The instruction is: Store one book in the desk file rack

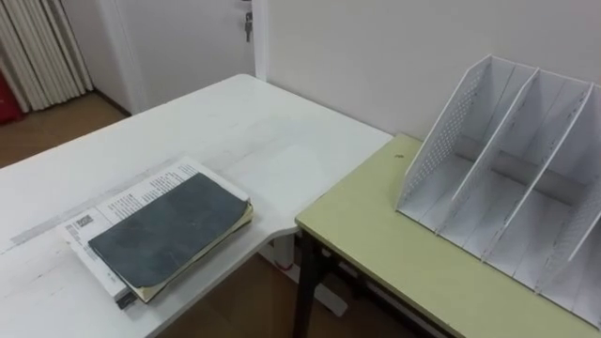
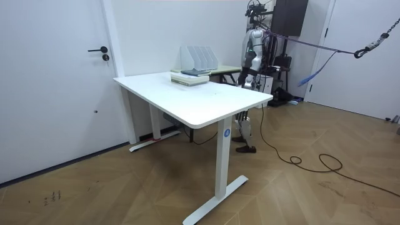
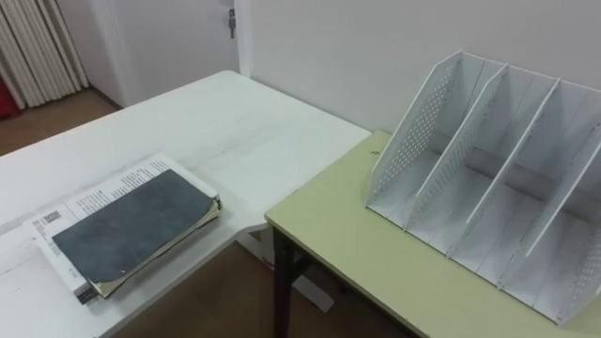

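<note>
A dark grey book lies on top of a larger white printed book, stacked near the edge of the white desk. The stack also shows in the room view as books. A white file rack with several slanted slots stands on the yellow-green desk to the right. Its slots hold nothing. In the room view I stand behind the desks, by the rack.
The white desk meets the yellow-green desk. The wall runs behind the rack. A door with a handle is at the room view's left. Curtains hang at the far left.
</note>
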Controlling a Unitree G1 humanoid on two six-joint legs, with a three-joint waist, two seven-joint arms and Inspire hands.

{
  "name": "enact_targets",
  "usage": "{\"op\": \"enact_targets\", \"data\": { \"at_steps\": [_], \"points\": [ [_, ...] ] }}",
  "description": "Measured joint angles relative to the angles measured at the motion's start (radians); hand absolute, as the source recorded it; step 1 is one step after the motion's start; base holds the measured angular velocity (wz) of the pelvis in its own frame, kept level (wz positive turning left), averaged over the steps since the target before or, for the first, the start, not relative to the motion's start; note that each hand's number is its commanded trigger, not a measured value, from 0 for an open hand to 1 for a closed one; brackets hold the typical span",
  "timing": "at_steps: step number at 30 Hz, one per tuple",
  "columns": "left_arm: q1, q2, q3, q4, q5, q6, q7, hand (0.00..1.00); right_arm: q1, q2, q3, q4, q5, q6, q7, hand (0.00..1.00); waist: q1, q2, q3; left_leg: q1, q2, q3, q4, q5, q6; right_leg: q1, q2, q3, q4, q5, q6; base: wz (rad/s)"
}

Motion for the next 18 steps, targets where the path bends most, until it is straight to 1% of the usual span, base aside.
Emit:
{"op": "enact_targets", "data": {
  "at_steps": [4,6,7,9,10,11,13,14,15,17,18],
  "points": [
    [-0.001,-0.001,-0.031,-0.038,0.117,-0.012,0.001,0.00,-0.004,0.000,0.002,-0.011,-0.036,-0.020,-0.003,0.00,-0.003,-0.003,0.0000,-0.007,-0.001,-0.001,0.000,0.000,0.000,-0.010,0.000,0.004,0.004,0.000,0.000,-0.03],
    [-0.003,-0.001,-0.043,-0.069,0.183,-0.013,0.001,0.00,-0.005,0.000,0.005,-0.019,-0.038,-0.033,-0.005,0.00,-0.011,-0.006,0.0019,-0.012,-0.001,-0.002,0.002,0.000,0.000,-0.014,0.000,0.003,0.003,0.001,0.000,0.00],
    [-0.005,-0.001,-0.047,-0.096,0.229,-0.016,0.001,0.00,-0.005,0.000,0.018,-0.019,-0.038,-0.038,-0.007,0.00,-0.015,-0.008,0.0015,-0.011,-0.001,-0.001,0.002,0.000,0.000,-0.012,-0.001,0.001,0.003,0.001,0.000,0.00],
    [-0.008,0.002,-0.058,-0.130,0.275,-0.028,0.002,0.00,-0.007,0.001,0.019,-0.026,-0.038,-0.041,-0.012,0.00,-0.026,-0.011,0.0018,-0.013,-0.001,0.001,0.003,0.000,0.000,-0.012,-0.002,0.000,0.003,0.001,0.000,0.00],
    [-0.010,0.009,-0.080,-0.161,0.299,-0.030,0.003,0.00,-0.006,0.001,0.020,-0.034,-0.039,-0.041,-0.014,0.00,-0.031,-0.014,0.0022,-0.013,-0.001,0.002,0.003,0.000,0.001,-0.013,-0.002,0.001,0.002,0.001,0.000,0.00],
    [-0.020,0.019,-0.117,-0.186,0.324,-0.032,0.005,0.00,-0.009,0.000,0.023,-0.036,-0.042,-0.042,-0.014,0.00,-0.038,-0.014,0.0045,-0.013,-0.001,0.003,0.002,0.001,0.001,-0.014,-0.002,0.001,0.002,0.001,0.000,0.00],
    [-0.047,0.027,-0.152,-0.214,0.368,-0.036,0.007,0.00,-0.020,0.000,0.039,-0.036,-0.042,-0.042,-0.020,0.00,-0.049,-0.017,0.0079,-0.012,-0.001,0.000,-0.001,0.002,0.002,-0.014,-0.001,0.002,0.001,0.002,0.001,0.00],
    [-0.048,0.030,-0.166,-0.271,0.389,-0.037,0.010,0.00,-0.028,-0.002,0.040,-0.038,-0.042,-0.046,-0.023,0.00,-0.056,-0.018,0.0094,-0.011,-0.001,0.001,-0.004,0.002,0.003,-0.015,0.001,0.009,0.000,0.002,0.002,-0.05],
    [-0.049,0.030,-0.172,-0.299,0.401,-0.041,0.014,0.00,-0.030,-0.003,0.044,-0.039,-0.044,-0.052,-0.025,0.00,-0.057,-0.017,0.0097,-0.011,-0.001,0.001,-0.006,0.002,0.003,-0.016,0.002,0.010,0.000,0.003,0.002,-0.06],
    [-0.085,0.030,-0.214,-0.372,0.405,-0.071,0.027,0.00,-0.039,-0.007,0.061,-0.039,-0.048,-0.068,-0.033,0.00,-0.064,-0.015,0.0107,-0.011,-0.002,0.002,-0.007,0.002,0.004,-0.015,0.001,0.011,-0.003,0.004,0.003,-0.02],
    [-0.093,0.030,-0.227,-0.387,0.405,-0.077,0.029,0.00,-0.042,-0.007,0.061,-0.039,-0.048,-0.071,-0.033,0.00,-0.065,-0.015,0.0109,-0.011,-0.002,0.002,-0.007,0.002,0.004,-0.016,0.001,0.011,-0.003,0.004,0.003,-0.04]
  ]
}}
